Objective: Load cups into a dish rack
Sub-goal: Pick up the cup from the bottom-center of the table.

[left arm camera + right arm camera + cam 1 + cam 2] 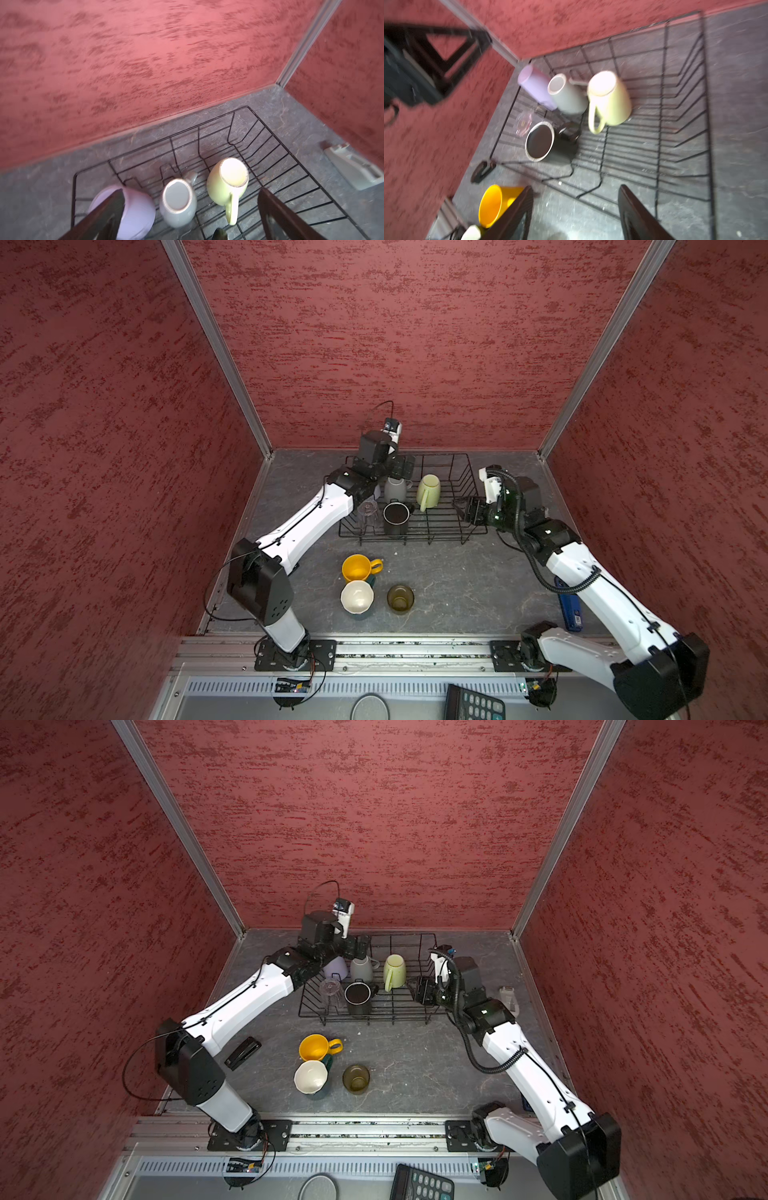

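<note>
Cradling glossy pale-green mug (pixel 430 490), black wire rack (pixel 432 526), left hand (pixel 192 193) wide, right hand (pixel 575 187) parted, empty.

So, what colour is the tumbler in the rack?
The tumbler is lilac; clearest in the left wrist view.

No text, brand, number or sign can be read in any view. The calculator (pixel 473 703) (pixel 422 1183), lying beyond the desk's near edge in both top views, shows rows of keys whose markings are too small to read. A pale label (pixel 577 619) on the blue object (pixel 568 608) by the desk's right edge is likewise unreadable. In the right wrist view, a yellowish mark on the base of the clear glass (pixel 523 124) is too blurred to read.
</note>
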You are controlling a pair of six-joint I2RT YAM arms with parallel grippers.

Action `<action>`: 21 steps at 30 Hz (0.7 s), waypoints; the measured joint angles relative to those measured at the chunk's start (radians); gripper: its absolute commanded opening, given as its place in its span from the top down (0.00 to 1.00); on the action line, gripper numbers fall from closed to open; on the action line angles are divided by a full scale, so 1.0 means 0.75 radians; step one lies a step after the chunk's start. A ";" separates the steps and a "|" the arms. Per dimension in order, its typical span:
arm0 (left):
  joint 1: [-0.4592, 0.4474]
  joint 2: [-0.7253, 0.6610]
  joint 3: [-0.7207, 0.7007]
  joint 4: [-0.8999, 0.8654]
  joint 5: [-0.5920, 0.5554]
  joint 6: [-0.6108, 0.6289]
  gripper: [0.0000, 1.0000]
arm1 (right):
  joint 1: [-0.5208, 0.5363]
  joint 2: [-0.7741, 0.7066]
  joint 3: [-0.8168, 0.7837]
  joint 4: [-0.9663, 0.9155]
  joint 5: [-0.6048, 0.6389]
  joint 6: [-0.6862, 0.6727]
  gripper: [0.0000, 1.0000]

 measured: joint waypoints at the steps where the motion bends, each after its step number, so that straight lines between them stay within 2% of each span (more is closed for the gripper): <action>1: 0.058 -0.052 -0.058 0.030 0.058 -0.047 0.00 | 0.053 -0.007 0.000 -0.033 0.022 0.000 0.37; 5: 0.204 -0.200 -0.179 0.091 0.184 -0.162 0.00 | 0.230 -0.023 -0.001 -0.136 0.087 0.020 0.40; 14: 0.235 -0.318 -0.263 0.136 0.288 -0.220 0.00 | 0.642 0.101 -0.018 -0.285 0.167 0.111 0.41; 21: 0.291 -0.351 -0.328 0.135 0.306 -0.246 0.00 | 0.814 0.199 -0.061 -0.307 0.170 0.215 0.44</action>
